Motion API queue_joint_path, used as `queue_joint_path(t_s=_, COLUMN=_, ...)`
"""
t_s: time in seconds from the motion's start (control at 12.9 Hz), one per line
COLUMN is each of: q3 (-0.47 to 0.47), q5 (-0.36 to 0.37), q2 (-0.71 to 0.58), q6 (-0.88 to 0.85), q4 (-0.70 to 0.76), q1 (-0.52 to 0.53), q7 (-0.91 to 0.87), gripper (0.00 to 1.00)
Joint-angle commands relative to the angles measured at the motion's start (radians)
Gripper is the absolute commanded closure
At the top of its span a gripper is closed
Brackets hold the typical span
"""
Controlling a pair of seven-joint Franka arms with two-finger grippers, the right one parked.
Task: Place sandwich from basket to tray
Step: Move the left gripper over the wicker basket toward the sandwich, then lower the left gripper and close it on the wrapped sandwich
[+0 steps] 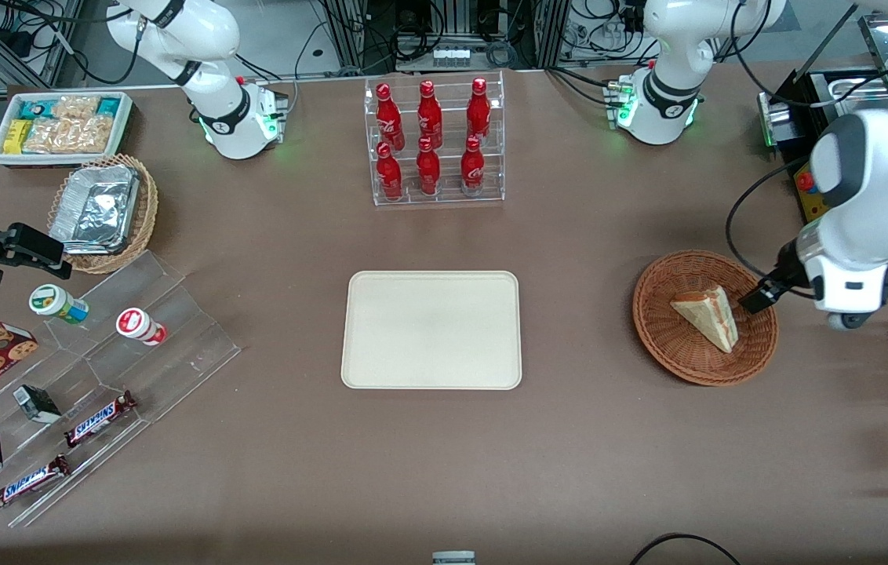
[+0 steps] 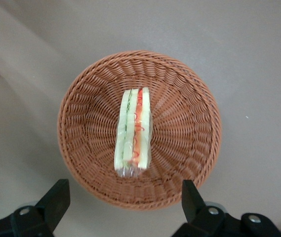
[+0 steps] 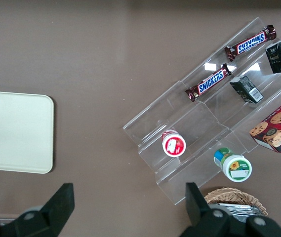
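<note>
Since the tray is sitting bare mid-table and the basket lies toward the working arm's end, the gripper, fingers spread wide and holding nothing above the basket rim, should be descending centred to straddle the thin faces. The sandwich is lying in the basket middle, a pale wrapped wedge showing red and green filling stripes.

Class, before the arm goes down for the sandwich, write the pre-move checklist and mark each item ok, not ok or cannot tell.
1. Sandwich lies in the basket, nothing on top of it: ok.
2. Tool is open, fingers spread wider than the sandwich: ok.
3. Tool hangs above the basket at the rim toward the working arm's end, not touching the sandwich: ok.
4. Fingers line up to close across the bread faces: ok, by the wrist view.
5. Tray has bare room for the sandwich: ok.
6. Wrapper gives firm grip: cannot tell.
</note>
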Motion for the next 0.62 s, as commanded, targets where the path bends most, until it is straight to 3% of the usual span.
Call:
queue_joint_path(t_s=0.0, q3=-0.004, q5=0.014, q2=-0.028, q6=0.179, q4=-0.158, q1=0.039, q7=-0.060, gripper=0.00)
queue_joint_path(t_s=0.23, q3=-0.003, q5=0.014, q2=-0.002, q6=0.323, q4=-0.230, q1=0.039, q7=-0.113, gripper=0.00)
queue_joint_path(t_s=0.54, q3=-0.004, q5=0.017, q2=0.035, q6=0.359, q4=-0.249, q1=0.024, q7=-0.146, gripper=0.00)
